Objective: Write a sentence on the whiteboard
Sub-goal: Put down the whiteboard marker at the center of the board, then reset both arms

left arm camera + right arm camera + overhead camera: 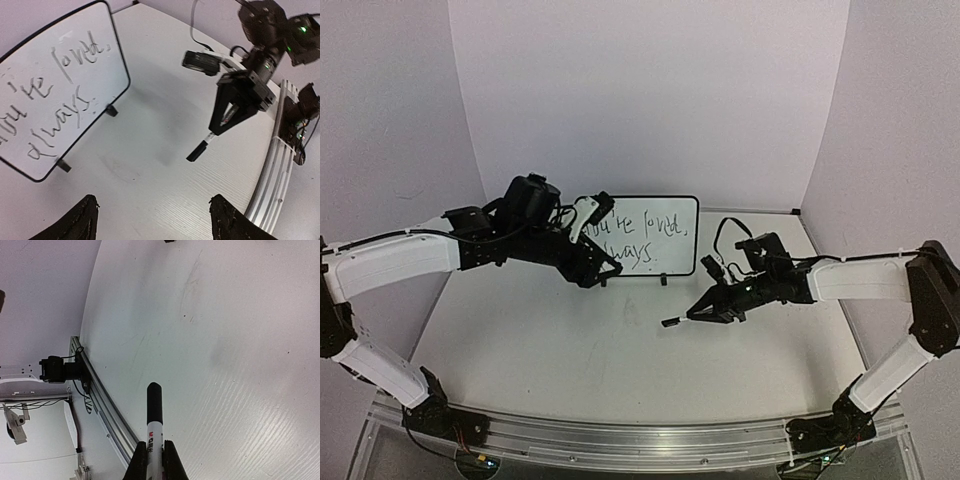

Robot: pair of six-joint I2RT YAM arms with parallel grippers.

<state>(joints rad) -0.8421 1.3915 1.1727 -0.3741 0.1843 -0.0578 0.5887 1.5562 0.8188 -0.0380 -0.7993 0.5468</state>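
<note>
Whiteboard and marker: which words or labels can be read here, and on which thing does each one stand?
"ou're loved," - upper line of the sentence on the whiteboard; its start is cut off by the picture edge.
"always." - lower line, same whiteboard.
"M" - red, on the marker; the rest of its label is too blurred to read.

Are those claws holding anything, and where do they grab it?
The right gripper pinches a white marker pen with black cap by its barrel; the left gripper holds nothing.

Lab test booth: plain white backdrop (650,90), aluminium mounting rail (650,440).
</note>
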